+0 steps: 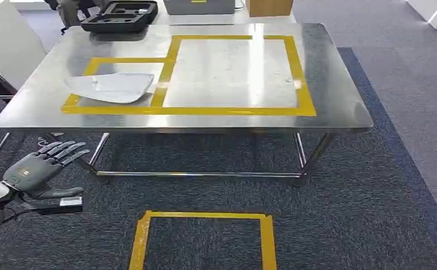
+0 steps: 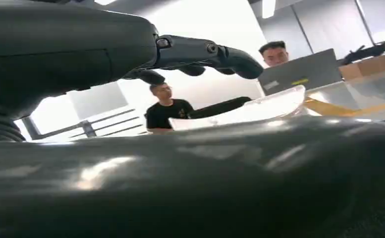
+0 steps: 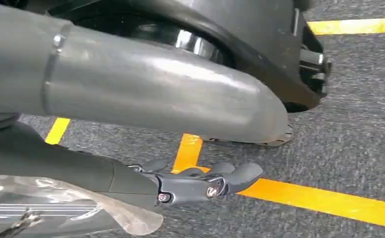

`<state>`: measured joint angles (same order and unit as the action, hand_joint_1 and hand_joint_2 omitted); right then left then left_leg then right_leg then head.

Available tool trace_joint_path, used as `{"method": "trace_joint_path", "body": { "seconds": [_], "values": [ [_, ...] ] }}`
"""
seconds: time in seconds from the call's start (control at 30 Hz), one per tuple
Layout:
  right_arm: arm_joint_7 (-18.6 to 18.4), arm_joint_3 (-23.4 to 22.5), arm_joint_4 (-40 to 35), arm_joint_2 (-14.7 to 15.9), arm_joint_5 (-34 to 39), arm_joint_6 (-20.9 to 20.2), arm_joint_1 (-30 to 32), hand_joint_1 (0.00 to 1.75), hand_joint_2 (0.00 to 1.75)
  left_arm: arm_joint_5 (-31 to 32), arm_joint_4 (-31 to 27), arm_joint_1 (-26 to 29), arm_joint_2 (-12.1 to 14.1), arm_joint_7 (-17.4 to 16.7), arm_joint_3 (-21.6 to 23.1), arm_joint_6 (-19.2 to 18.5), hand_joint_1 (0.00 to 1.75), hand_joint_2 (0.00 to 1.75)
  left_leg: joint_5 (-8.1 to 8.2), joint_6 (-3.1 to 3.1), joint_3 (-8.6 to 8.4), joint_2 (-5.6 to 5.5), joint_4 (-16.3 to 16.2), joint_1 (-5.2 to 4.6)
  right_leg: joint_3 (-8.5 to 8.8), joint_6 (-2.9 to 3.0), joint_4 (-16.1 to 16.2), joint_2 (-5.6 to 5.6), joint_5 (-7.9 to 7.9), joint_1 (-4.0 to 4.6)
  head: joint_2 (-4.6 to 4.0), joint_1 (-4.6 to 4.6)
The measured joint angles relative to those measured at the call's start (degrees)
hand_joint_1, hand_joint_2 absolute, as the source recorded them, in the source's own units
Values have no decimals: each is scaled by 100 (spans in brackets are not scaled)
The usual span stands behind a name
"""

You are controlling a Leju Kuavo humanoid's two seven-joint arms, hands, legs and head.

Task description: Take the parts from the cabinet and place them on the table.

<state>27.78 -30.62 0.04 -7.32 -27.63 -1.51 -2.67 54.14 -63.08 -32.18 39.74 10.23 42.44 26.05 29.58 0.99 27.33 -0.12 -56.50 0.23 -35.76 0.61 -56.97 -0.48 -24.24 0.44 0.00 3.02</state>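
Steel table (image 1: 339, 107) ahead, yellow tape marking two boxes on its top, and one part in a clear bag (image 1: 113, 88) already lies in the smaller left box. Down at the near left, the left hand (image 1: 39, 166) hangs below the table edge with its fingers spread and nothing in them. The right hand (image 3: 200, 183) hangs low over the grey carpet and the taped floor lines, and only loose clear film shows by it in the wrist view; the fingers hold no part. My read: the delivery step is done. To do another well, lift the right arm clear of the near table edge before reaching forward, keep the bag level, and set it inside the tape, apart from the bag already there. A slack bag could snag on that edge.
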Motion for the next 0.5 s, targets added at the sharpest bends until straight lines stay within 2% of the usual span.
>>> {"method": "trace_joint_path", "body": {
  "seconds": [0.03,0.1,0.13,0.17,0.2,0.23,0.3,0.33,0.37,0.4,0.43,0.47,0.5],
  "values": [
    [-13,-13,0,0,-15,0,-2,0,0,-4,-26,74,20,-22,-57,-2,0,0,51,-34,-45,-1,138,-6,-22,-27,2,-3,51,-4,2,9],
    [-52,-44,0,2,-26,-4,1,0,0,-54,-31,308,24,-74,-181,4,0,0,-2,-82,17,-2,85,-39,-37,-92,25,1,153,-30,2,0],
    [-57,-52,0,2,-37,-7,16,0,0,-70,-31,440,17,-96,-234,9,0,0,-70,-138,61,9,118,-19,-53,-140,29,14,191,-6,0,7],
    [-70,-74,2,7,-39,-7,15,0,0,-79,-31,543,0,-111,-279,13,0,0,-135,-175,100,47,138,15,-103,-163,-25,36,52,-26,0,-24],
    [-94,-96,2,7,-46,-15,16,0,0,-79,-37,681,-30,-140,-356,22,0,0,-195,-224,181,47,136,18,-246,-197,-241,37,-287,-26,0,11],
    [-107,-111,2,9,-48,-22,16,0,0,-72,-37,812,-48,-157,-413,22,0,0,-253,-244,252,48,134,18,-340,-222,-625,38,-635,-41,0,37],
    [-144,-164,0,31,-44,-53,11,0,0,-74,-37,1127,-155,-197,-590,9,0,0,-386,-249,425,51,126,8,-526,-249,-1518,37,-1134,-48,0,44],
    [-153,-192,0,37,-41,-66,15,0,0,-90,-37,1284,-210,-214,-681,4,0,0,-451,-247,515,55,117,6,-519,-254,-1767,37,-1120,-47,0,44],
    [-164,-208,0,48,-37,-70,20,0,0,-114,-37,1438,-269,-240,-759,4,0,0,-515,-241,613,55,104,6,-413,-255,-1782,38,-944,-46,0,44],
    [-177,-225,0,52,-37,-74,25,0,0,-120,-37,1560,-330,-265,-824,7,0,0,-560,-234,689,55,89,6,-262,-250,-1645,38,-749,-46,0,48],
    [-190,-243,0,72,-37,-85,26,0,0,-122,-37,1757,-387,-289,-920,24,0,0,-620,-216,785,54,69,6,87,-230,-1220,39,-497,-46,0,50],
    [-201,-260,0,85,-35,-96,26,0,0,-146,-35,1931,-478,-308,-1026,26,0,0,-667,-197,852,53,45,6,499,-211,-667,51,-433,-48,0,48],
    [-214,-284,-4,103,-24,-107,16,0,0,-177,-33,2100,-571,-319,-1122,37,0,0,-702,-168,895,48,17,-11,883,-190,-83,87,-666,-36,2,46]
  ]
}}
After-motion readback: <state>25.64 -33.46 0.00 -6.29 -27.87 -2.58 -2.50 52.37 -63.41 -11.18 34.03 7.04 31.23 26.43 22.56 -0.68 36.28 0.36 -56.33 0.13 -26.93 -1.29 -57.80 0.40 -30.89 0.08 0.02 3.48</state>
